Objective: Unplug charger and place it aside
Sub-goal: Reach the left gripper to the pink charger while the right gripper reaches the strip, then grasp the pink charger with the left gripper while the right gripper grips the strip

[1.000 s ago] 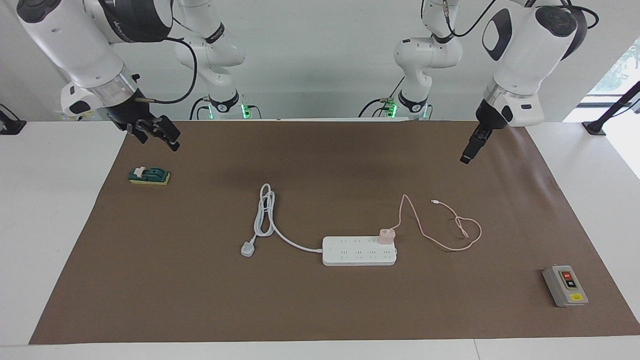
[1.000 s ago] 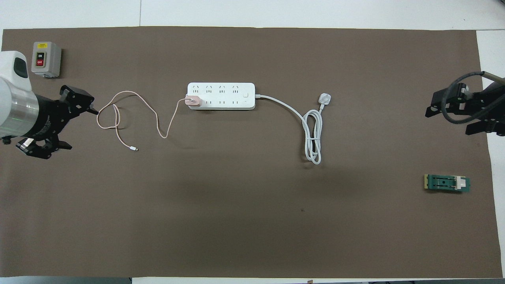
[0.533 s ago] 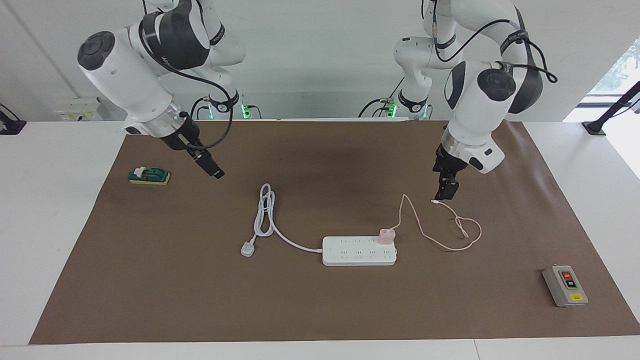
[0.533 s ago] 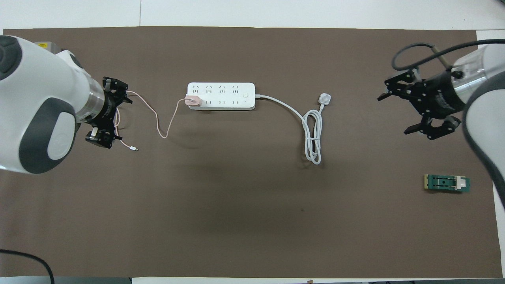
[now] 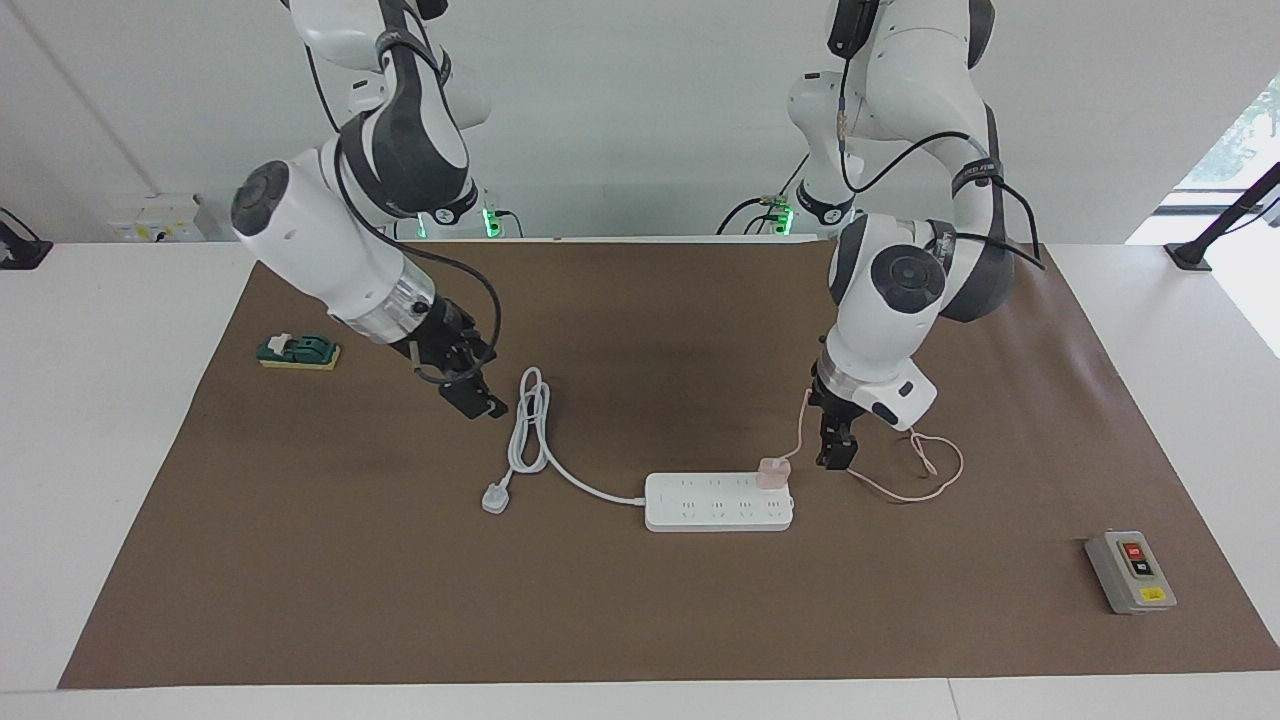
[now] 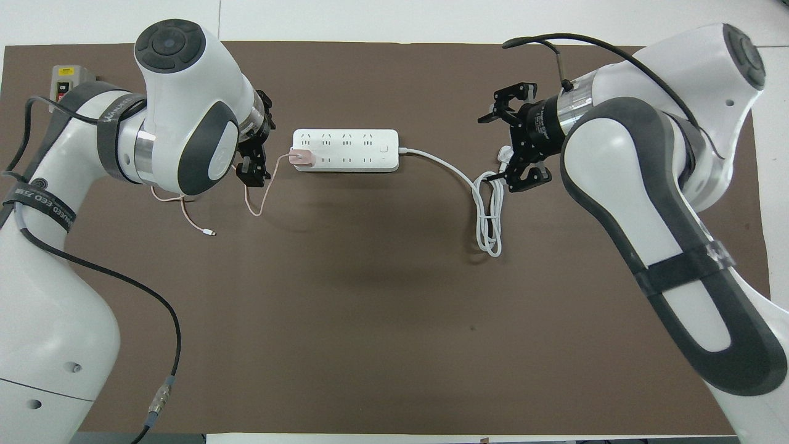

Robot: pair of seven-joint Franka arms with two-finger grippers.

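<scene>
The pale pink charger (image 5: 773, 472) (image 6: 302, 158) sits plugged into the end socket of the white power strip (image 5: 718, 502) (image 6: 345, 150), at the left arm's end. Its thin pink cable (image 5: 930, 470) (image 6: 253, 203) loops over the mat toward the left arm's end of the table. My left gripper (image 5: 835, 450) (image 6: 265, 143) is open and hangs low over the cable, just beside the charger and apart from it. My right gripper (image 5: 478, 400) (image 6: 498, 148) is open and empty over the strip's coiled white cord (image 5: 530, 420) (image 6: 490, 216).
The strip's white three-pin plug (image 5: 495, 497) lies beside the coil. A grey on/off switch box (image 5: 1130, 572) (image 6: 65, 83) sits at the left arm's end of the brown mat. A green block (image 5: 298, 352) lies at the right arm's end.
Both arms have swung in from the table's ends and come down. The left gripper now hangs beside the charger, the right gripper over the coiled cord. Nothing on the mat has moved.
</scene>
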